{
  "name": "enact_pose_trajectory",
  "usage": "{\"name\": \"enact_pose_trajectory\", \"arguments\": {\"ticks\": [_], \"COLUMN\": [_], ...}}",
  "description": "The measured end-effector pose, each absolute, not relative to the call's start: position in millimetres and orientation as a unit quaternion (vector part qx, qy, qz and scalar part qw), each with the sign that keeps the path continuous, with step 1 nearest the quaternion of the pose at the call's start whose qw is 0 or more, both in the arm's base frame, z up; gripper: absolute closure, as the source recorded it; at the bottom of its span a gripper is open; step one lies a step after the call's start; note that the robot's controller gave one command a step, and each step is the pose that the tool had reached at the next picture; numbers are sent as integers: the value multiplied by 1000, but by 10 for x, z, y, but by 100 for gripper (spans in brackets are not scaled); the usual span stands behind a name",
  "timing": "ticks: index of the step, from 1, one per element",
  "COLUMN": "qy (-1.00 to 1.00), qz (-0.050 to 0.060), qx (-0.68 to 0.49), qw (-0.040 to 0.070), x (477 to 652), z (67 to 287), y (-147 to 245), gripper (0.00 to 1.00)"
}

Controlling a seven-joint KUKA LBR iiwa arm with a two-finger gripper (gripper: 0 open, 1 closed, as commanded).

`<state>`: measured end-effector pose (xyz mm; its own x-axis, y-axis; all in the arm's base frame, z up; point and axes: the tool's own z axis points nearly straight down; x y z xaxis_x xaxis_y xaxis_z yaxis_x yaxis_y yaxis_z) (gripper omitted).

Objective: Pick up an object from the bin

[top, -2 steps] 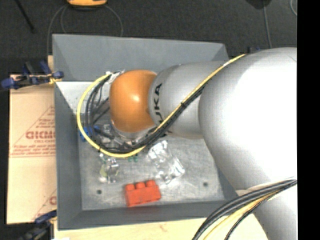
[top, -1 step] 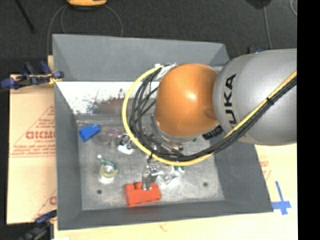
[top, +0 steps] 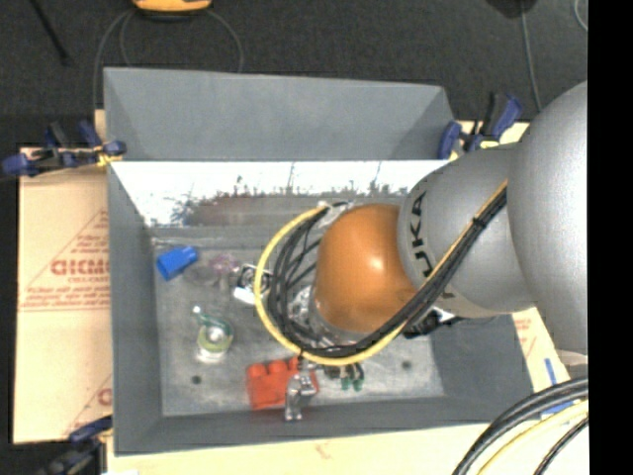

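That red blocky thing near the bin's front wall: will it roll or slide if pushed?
The red block looks flat-sided and squat, so it probably slides rather than rolls. It seems rigid plastic, likely light.

I counted one grey bin [top: 134, 295] and six loose things that I could make out in it: one blue block [top: 176, 262], one red block [top: 265, 386], one clear round thing [top: 213, 339] with a greenish tint, one small green piece [top: 349, 382], one pale purplish scrap [top: 220, 265] whose kind I could not tell, and one small white-and-dark bit [top: 242, 283], also unclear. Anything under the arm [top: 475, 245] was hidden from my count.
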<state>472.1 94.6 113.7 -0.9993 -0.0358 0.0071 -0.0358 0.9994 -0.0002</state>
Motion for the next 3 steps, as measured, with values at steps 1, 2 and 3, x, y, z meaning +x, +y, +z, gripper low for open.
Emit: {"name": "enact_pose_trajectory", "arguments": {"ticks": [1,2,3], "qy": [-999,-999,-1000], "qz": [-3,-3,-2], "qx": [-31,-32,-24], "qw": [-10,-7,-5], "x": [4780,4767,4833], "z": [772,784,2049], "y": [971,975,1163], "gripper": [0,100,100]}}
